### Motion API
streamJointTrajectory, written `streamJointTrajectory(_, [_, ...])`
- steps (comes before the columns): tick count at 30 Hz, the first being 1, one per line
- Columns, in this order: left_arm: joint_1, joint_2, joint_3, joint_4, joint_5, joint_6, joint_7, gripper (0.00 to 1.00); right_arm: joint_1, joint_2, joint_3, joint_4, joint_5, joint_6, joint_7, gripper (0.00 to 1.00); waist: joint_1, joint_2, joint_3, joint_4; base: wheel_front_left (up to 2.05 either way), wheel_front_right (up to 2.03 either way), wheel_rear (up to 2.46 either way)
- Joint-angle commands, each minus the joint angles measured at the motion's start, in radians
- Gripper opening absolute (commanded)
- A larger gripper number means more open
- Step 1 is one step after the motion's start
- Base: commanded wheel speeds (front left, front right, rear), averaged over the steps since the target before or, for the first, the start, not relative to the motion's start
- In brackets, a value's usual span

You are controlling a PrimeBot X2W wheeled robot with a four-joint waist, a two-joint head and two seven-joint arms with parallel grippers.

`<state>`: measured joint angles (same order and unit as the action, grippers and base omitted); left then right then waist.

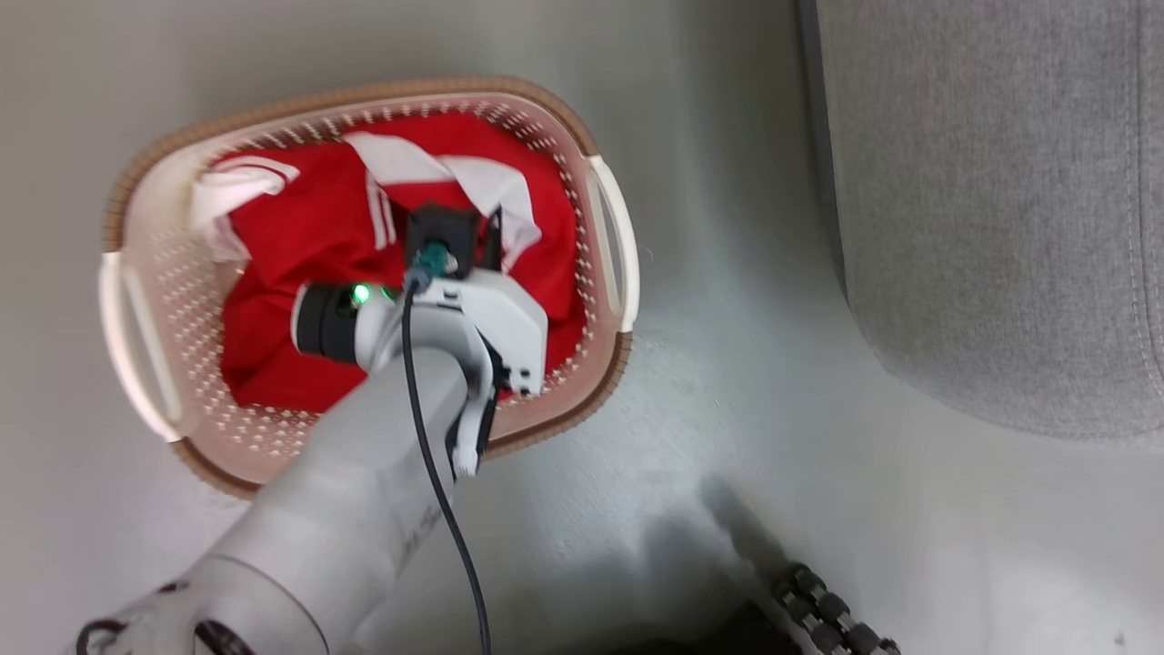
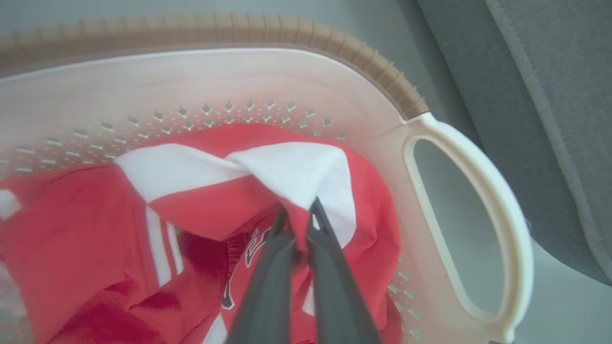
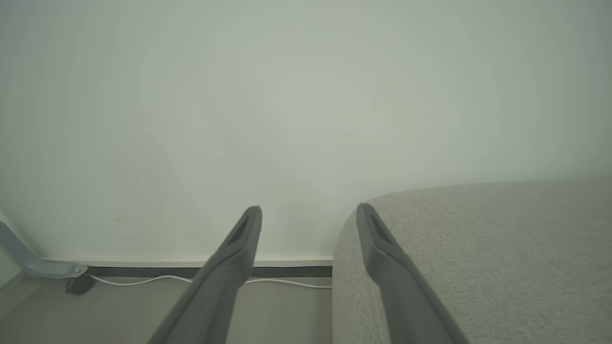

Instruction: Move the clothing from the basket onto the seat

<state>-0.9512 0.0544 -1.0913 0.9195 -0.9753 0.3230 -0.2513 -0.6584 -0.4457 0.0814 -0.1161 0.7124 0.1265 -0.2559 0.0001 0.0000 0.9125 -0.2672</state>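
Note:
Red clothing [image 1: 300, 236] with white stripes and panels lies bunched in the cream perforated basket [image 1: 159, 196] on the floor. My left arm reaches down into the basket. In the left wrist view my left gripper [image 2: 299, 217] is shut on a fold of the clothing [image 2: 306, 177] where red meets white, near the basket's handle [image 2: 492, 191]. The grey seat [image 1: 1000, 209] stands to the right of the basket. My right gripper [image 3: 308, 217] is open in the air with nothing between its fingers, beside the seat's rounded edge [image 3: 478, 258].
Pale floor [image 1: 746, 364] separates the basket from the seat. A dark ribbed part [image 1: 832, 619] of the robot shows at the head view's bottom right. In the right wrist view a white cable [image 3: 143, 281] runs along the wall's base.

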Motion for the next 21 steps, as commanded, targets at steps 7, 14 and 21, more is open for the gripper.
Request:
streamJointTrajectory(7, [0.127,-0.004,0.086,-0.085,0.101,0.016,-0.010,0.00,0.106,-0.043,0.010,0.011,-0.010,0.004,-0.006,1.00,0.0000,0.0000,-0.126,0.070,0.00,0.00,0.00])
streamJointTrajectory(14, [0.215,-0.004,0.168,-0.164,0.186,0.010,-0.010,0.00,0.140,-0.044,0.032,0.043,-0.027,0.004,-0.006,1.00,0.0000,0.0000,-0.233,0.108,0.00,0.00,0.00])
streamJointTrajectory(21, [0.323,-0.004,0.245,-0.263,0.280,-0.001,-0.010,0.00,0.201,-0.045,0.052,0.092,-0.055,0.004,-0.006,1.00,0.0000,0.0000,-0.354,0.157,0.00,0.00,0.00])
